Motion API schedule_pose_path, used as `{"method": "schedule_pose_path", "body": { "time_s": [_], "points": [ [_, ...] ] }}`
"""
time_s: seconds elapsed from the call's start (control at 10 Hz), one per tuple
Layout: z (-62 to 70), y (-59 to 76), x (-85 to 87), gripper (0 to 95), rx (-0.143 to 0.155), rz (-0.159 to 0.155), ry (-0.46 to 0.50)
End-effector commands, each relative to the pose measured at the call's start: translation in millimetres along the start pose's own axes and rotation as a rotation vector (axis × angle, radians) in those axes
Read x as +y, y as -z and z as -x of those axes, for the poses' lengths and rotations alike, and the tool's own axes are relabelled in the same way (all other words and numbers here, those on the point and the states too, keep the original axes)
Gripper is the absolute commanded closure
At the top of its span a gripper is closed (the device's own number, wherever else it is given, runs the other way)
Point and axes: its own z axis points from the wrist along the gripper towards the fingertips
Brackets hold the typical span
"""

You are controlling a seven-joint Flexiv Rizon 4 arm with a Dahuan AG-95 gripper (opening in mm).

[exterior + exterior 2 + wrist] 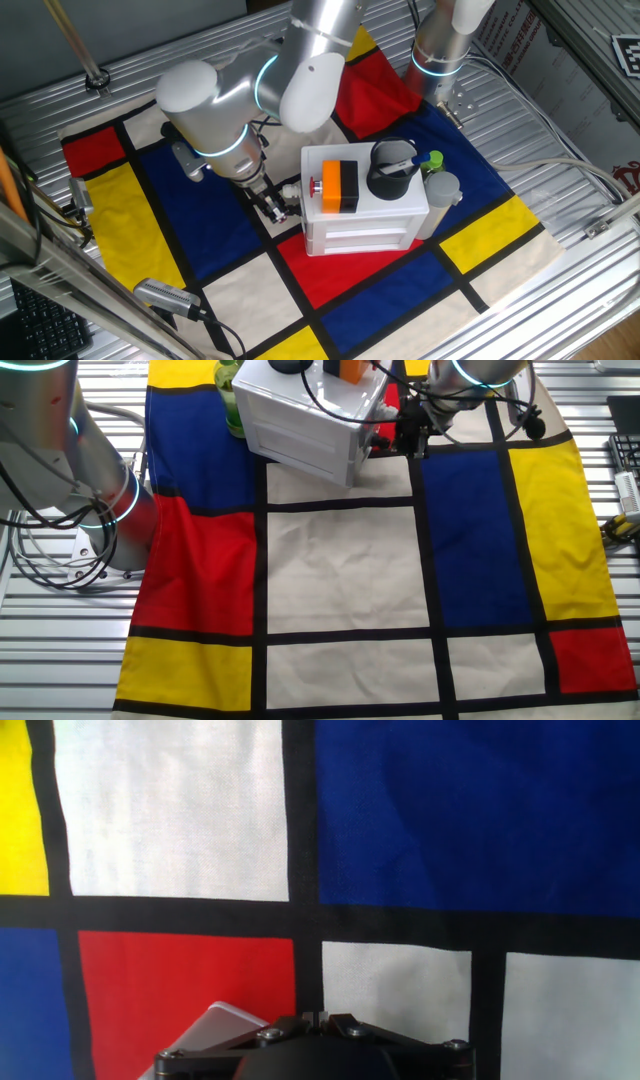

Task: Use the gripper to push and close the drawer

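Apparently nearly done: gripper (272,205), fingers together, touches cabinet's (365,215) side; drawer (371,445) barely protrudes, near the cloth's (340,570) middle.

Orange-and-black block (339,186), black cup (389,172) atop cabinet; colour-block cloth (340,570) beneath.

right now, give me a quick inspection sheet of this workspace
surface: colour-block cloth on a ridged metal table
job's things: white cabinet; drawer fronts look flush, none sticking out
clutter: orange-and-black block and black cup on the cabinet; grey cylinder and green item beside it
grippers: pincer low at the cabinet's side; fingers together
cables: bundle by the second arm
surroundings: keyboard beside the table
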Motion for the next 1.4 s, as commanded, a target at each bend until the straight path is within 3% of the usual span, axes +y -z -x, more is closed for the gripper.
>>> {"method": "schedule_pose_path", "body": {
  "time_s": [0.1,0.4,0.6,0.7,0.8,1.4],
  "points": [
    [13.6,11.1,-18.8,95.0,-0.008,-0.034,0.025],
    [29.6,44.7,-50.6,95.0,-0.102,-0.134,0.07],
    [28.1,60.0,-65.9,95.0,-0.157,-0.163,0.07],
    [22.0,65.2,-77.0,95.0,-0.217,-0.176,0.064],
    [19.9,67.0,-80.8,95.0,-0.23,-0.177,0.063],
    [18.4,71.3,-84.0,95.0,-0.221,-0.163,0.051]
  ]
}}
